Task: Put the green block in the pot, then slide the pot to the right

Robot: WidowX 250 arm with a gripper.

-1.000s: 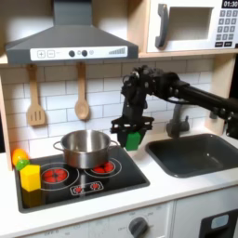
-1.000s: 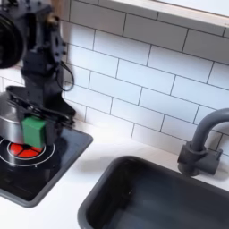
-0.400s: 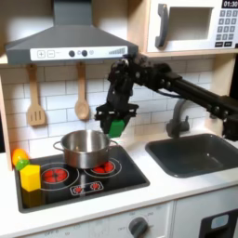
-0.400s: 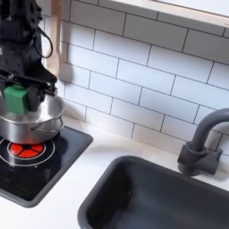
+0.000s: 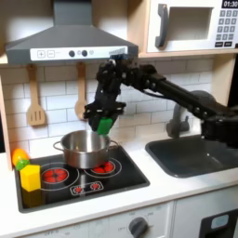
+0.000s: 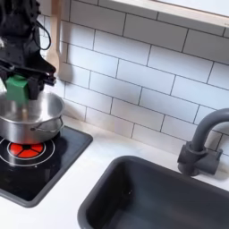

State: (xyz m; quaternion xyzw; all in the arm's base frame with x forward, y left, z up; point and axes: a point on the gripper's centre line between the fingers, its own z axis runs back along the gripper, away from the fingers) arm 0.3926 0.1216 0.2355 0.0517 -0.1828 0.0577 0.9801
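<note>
The green block [image 5: 105, 123] hangs in the air over the right part of the pot [image 5: 84, 147], held by my gripper [image 5: 103, 119], whose fingers are shut on it. In the second exterior view the green block [image 6: 17, 88] sits between the black fingers above the pot [image 6: 32, 122]. The pot is a shiny silver one standing on the back of the black stove [image 5: 79, 178], on a red burner. Its inside looks empty in the first exterior view. My black arm reaches in from the first exterior view's right.
A yellow block [image 5: 31, 177] stands on the stove's left edge with a small green and orange piece [image 5: 19, 158] behind it. Wooden utensils [image 5: 36, 100] hang on the tiled wall. A dark sink [image 5: 197, 153] and grey tap [image 6: 201, 143] lie at the right.
My gripper has carried the green block leftward in the first exterior view, from beside the pot's right side to above the pot. The pot has not moved.
</note>
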